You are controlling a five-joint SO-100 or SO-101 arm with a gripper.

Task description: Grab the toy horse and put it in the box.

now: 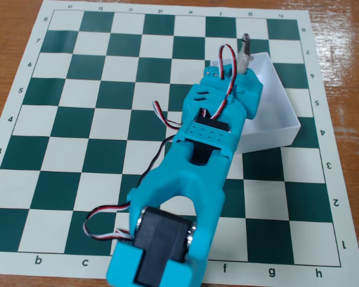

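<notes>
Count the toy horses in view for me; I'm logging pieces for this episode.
1. The toy horse sticks up past the arm's tip, over the far corner of the box. The arm covers part of the box, so another could be hidden.

The toy horse (246, 51), tiny, with a dark-grey head above a pale body, is held upright in the gripper over the far-left corner of the box (281, 101), a white shallow tray with thin walls lying on the chessboard's right side
</notes>
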